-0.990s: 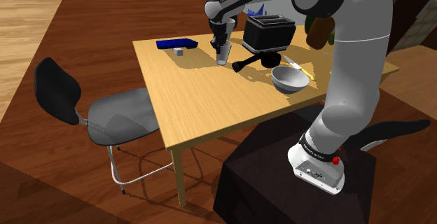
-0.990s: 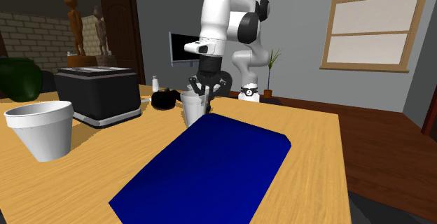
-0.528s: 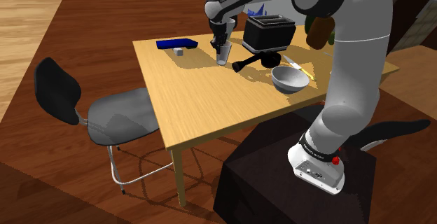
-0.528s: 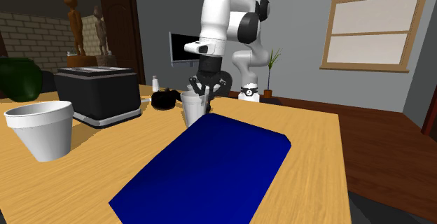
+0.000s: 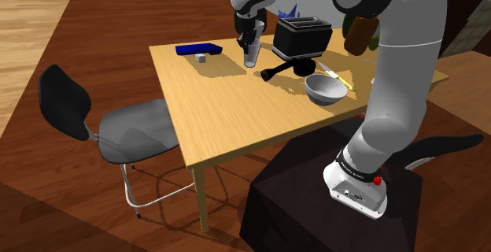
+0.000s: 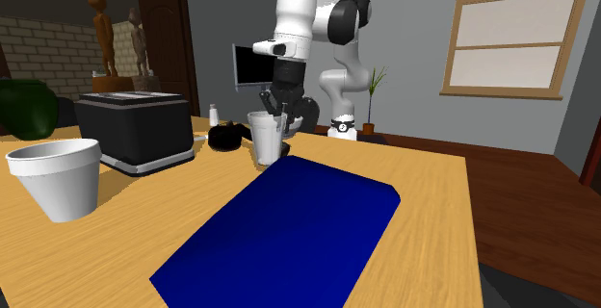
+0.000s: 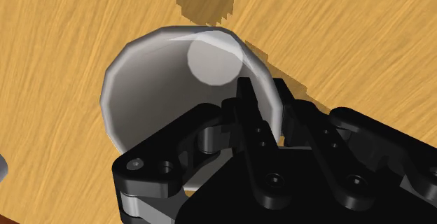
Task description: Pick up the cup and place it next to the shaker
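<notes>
A home dining room: wooden table (image 5: 236, 109), chair (image 5: 134, 132), toaster (image 5: 300, 36), bowl (image 5: 324, 89), wood floor (image 5: 94, 22).

Colours at a glance
Pale grey cup (image 6: 266, 139), black gripper (image 6: 278, 112), tan wood-grain table (image 5: 236, 120), deep blue slab (image 6: 289, 229), black toaster (image 6: 135, 128), grey bowl (image 5: 325, 90).

**Your arm: body particulars**

Arm (image 5: 397, 61): you have glossy white rounded links, dark grey joints, and a black band with white lettering above your white base (image 5: 356, 190), which carries a red spot. Tool (image 7: 268, 107): all black, angular housing, small round screws.
</notes>
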`<state>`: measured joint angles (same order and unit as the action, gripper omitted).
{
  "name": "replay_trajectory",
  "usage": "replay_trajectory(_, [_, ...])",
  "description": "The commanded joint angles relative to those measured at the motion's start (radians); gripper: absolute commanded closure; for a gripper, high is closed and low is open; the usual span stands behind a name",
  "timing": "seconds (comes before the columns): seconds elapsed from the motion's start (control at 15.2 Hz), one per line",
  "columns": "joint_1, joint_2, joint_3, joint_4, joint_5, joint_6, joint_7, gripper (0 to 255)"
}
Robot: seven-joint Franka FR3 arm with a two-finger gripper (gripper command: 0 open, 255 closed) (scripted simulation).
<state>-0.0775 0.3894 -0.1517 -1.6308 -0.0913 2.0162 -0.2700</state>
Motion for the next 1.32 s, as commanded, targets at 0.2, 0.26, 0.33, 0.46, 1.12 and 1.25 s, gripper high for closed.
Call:
replay_trajectory(0.2, [0.000, -0.018, -0.001, 0.042, 0.000, -0.059, -0.007, 255])
replay_trajectory(0.26, [0.000, -0.021, -0.001, 0.051, 0.000, -0.071, -0.008, 255])
replay_trajectory(0.33, [0.000, -0.024, -0.001, 0.060, 0.000, -0.083, -0.010, 255])
replay_trajectory(0.46, [0.000, -0.029, -0.002, 0.080, 0.000, -0.108, -0.012, 255])
replay_trajectory(1.12, [0.000, -0.041, -0.003, 0.197, 0.002, -0.236, -0.026, 255])
replay_trajectory(1.25, [-0.001, -0.040, -0.003, 0.225, 0.003, -0.263, -0.029, 255])
